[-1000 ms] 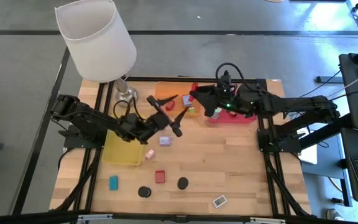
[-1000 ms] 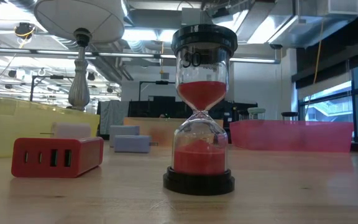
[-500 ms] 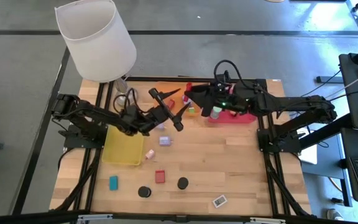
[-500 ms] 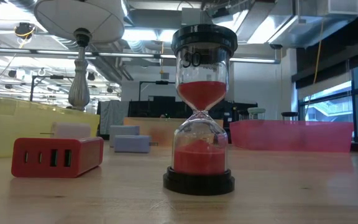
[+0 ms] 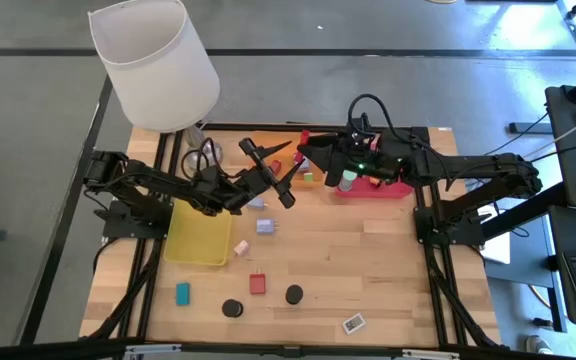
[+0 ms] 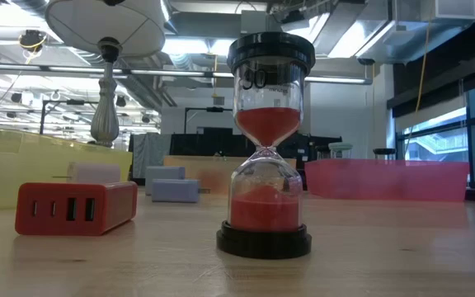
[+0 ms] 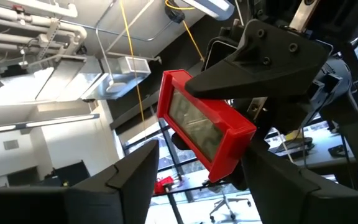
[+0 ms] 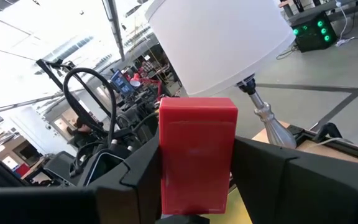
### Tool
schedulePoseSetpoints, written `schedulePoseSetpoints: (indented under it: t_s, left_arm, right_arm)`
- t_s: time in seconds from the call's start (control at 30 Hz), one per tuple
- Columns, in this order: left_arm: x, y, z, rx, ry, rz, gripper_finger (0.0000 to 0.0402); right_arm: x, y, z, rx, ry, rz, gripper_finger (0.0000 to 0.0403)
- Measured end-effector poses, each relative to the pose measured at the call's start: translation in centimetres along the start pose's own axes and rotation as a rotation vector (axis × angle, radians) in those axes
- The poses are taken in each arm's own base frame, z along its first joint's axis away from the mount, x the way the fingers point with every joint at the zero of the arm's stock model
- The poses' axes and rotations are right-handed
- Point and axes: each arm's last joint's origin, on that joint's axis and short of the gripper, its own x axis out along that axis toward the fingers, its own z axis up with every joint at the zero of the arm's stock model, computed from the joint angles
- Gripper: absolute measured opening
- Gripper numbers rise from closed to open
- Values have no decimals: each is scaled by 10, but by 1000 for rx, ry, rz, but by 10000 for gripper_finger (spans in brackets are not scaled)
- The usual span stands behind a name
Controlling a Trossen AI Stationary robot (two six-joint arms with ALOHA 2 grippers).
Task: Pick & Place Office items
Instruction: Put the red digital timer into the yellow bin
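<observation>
Two claws meet above the orange tray point(image 5: 268, 148) at the tabletop's point(image 5: 368, 260) far side. My left claw point(image 5: 275, 170) stands parted, fingers either side of a red block point(image 7: 205, 129) without touching. My right claw point(image 5: 304, 148) is clamped on that block. Other pieces lie near the front.

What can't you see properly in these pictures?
- High view: the print on the white labelled tag is too small to read.
- Low view: the red-sand hourglass with black ends stands close and hides whatever is behind it; neither arm shows there.
- High view: the red rectangular block, gripped by the right end effector, is too small to make out.
</observation>
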Motion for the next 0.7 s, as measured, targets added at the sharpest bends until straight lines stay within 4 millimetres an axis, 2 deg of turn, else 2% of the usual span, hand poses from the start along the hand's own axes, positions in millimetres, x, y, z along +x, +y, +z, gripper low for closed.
schedulePoseSetpoints:
  t_s: [0.7]
  left_arm:
    - [0,-1,0,-6,-31,-39,80]
  right_arm:
    - [0,0,1,5,-9,1,164]
